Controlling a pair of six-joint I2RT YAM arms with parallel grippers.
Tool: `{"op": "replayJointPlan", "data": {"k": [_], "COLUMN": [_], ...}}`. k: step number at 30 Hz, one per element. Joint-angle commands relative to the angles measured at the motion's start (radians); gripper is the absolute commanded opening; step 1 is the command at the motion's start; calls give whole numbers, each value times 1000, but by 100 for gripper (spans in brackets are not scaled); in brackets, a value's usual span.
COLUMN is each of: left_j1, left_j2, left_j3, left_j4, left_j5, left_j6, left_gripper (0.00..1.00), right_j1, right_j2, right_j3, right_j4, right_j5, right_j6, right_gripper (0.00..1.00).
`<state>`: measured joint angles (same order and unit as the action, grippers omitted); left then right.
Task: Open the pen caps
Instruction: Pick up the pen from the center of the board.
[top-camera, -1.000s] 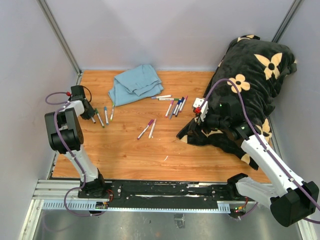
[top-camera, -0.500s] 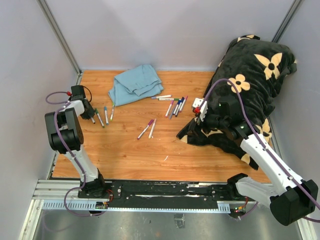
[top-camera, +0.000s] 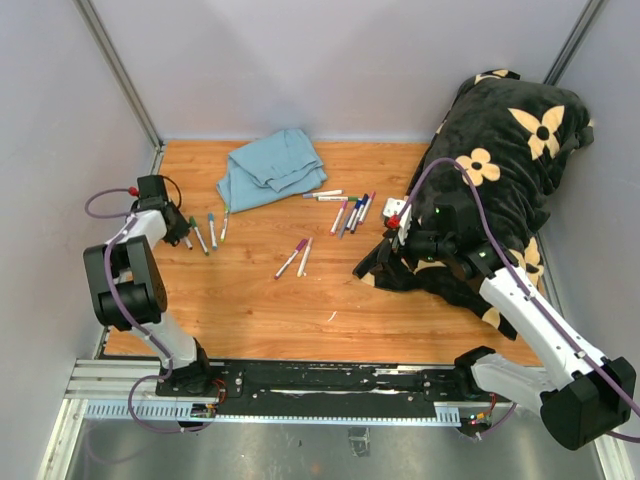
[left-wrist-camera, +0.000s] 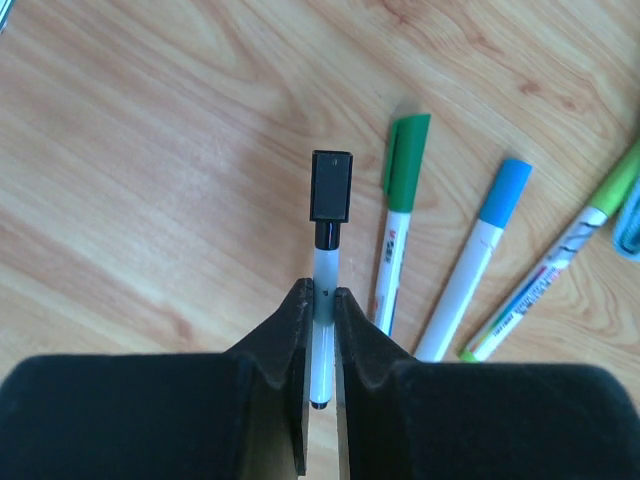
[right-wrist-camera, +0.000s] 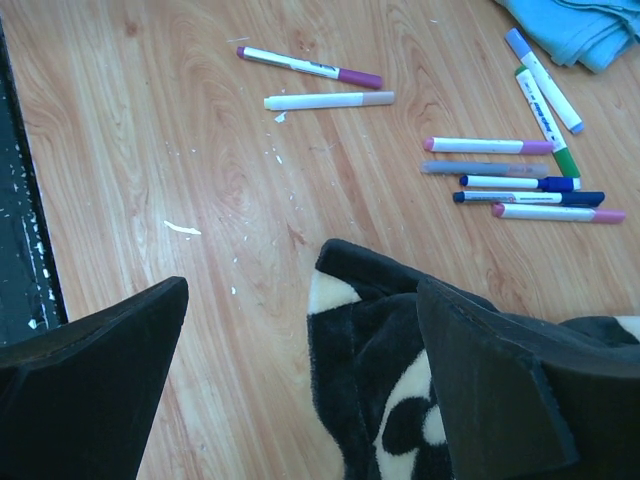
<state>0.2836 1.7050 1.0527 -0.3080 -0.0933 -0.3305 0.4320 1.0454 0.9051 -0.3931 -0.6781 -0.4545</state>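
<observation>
Wood-grain table (top-camera: 250, 310) sits between plain grey walls. At far left, the left gripper (left-wrist-camera: 320, 300) has just finished clenching on the white barrel of a pen (left-wrist-camera: 324, 265). Its black cap (left-wrist-camera: 330, 185) sticks out free ahead and is still on, so the pen looks secured for pulling. A green cap (left-wrist-camera: 405, 150) and a blue cap (left-wrist-camera: 503, 190) lie just beside. Mid-table, the other pens (top-camera: 350, 212) look capped. The right gripper (right-wrist-camera: 300, 390) hangs wide open over the flowered blanket (top-camera: 500, 150), well apart from the held pen.
</observation>
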Motion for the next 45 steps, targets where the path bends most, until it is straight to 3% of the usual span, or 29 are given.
{"op": "replayJointPlan", "data": {"k": [1, 8, 16, 19, 25, 30, 35, 45], "left_j1": [-4, -23, -204, -309, -609, -839, -1027, -1224], "left_j2": [-125, -379, -685, -801, -930, -925, -800, -488], "left_j3": [-71, -310, -592, -670, -783, -839, -845, -784], "left_j4": [54, 228, 497, 587, 717, 860, 1052, 1377], "left_j5": [63, 274, 407, 379, 174, -5, -169, -324], "left_j6": [-63, -209, -420, -496, -558, -582, -572, -562], "left_gripper": [0, 0, 0, 0, 0, 0, 0, 0], "right_j1": [18, 12, -15, -17, -18, -17, -14, 64], "right_j2": [-15, -25, 4, 21, 37, 85, 150, 212], "right_j3": [-5, 1, -50, -83, -174, -234, -256, -247], "right_j4": [11, 21, 135, 190, 346, 494, 598, 632], "right_j5": [-74, -185, -341, -373, -397, -387, -323, -229], "right_j6": [42, 128, 267, 295, 392, 518, 647, 732], "right_gripper": [98, 98, 98, 98, 98, 98, 98, 99]}}
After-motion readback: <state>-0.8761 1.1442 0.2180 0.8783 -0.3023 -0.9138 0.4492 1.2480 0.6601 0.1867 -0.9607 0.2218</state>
